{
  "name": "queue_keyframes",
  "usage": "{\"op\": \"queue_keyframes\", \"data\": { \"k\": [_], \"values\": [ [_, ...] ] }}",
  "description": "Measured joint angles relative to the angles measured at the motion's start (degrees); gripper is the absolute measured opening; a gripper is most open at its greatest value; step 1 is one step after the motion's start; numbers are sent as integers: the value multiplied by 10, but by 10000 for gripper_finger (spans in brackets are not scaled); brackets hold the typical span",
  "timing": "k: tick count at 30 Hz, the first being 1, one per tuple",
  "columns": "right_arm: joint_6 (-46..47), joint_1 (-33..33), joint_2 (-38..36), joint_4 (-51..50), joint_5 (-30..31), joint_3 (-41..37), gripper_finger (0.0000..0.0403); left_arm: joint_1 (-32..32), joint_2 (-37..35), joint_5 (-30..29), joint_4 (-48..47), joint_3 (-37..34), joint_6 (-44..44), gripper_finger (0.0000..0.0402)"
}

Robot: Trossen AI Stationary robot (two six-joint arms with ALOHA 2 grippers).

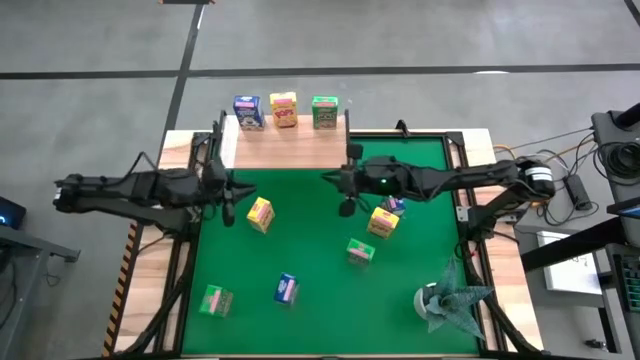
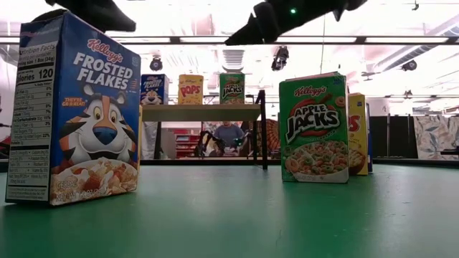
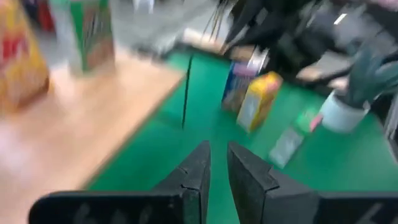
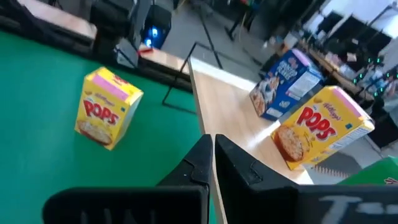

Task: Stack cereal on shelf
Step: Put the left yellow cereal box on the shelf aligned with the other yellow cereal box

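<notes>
The shelf (image 1: 285, 146) stands at the mat's far edge and carries three cereal boxes upright in a row: blue (image 1: 247, 112), yellow (image 1: 284, 109) and green (image 1: 324, 112). On the green mat stand or lie a yellow box (image 1: 260, 214), a yellow box (image 1: 383, 222) with a blue one (image 1: 394, 204) against it, a green box (image 1: 361, 251), a blue box (image 1: 286, 289) and a green box (image 1: 215, 299). My left gripper (image 1: 240, 187) (image 3: 217, 163) hovers near the shelf's left end, its fingers drawn to a thin slit, holding nothing. My right gripper (image 1: 330, 179) (image 4: 212, 146) hovers shut and empty before the shelf's right end.
A grey-green leafy plant in a white pot (image 1: 450, 305) sits at the mat's near right corner. Thin black posts (image 2: 262, 129) hold the shelf above the mat. A person (image 2: 228, 136) sits in the room behind the table.
</notes>
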Motion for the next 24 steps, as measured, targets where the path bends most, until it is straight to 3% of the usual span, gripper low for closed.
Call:
{"op": "queue_keyframes", "data": {
  "k": [6,10,16,24],
  "values": [
    [-18,0,-32,76,-3,-55,9,0,120,18,-243,124,-153,47],
    [-24,0,-45,84,-3,-70,9,0,183,31,-329,172,-230,77],
    [-39,0,-56,84,-3,-69,9,0,235,45,-375,195,-321,156],
    [-48,0,-58,75,-3,-70,9,0,280,43,-345,162,-371,261]
  ]
}}
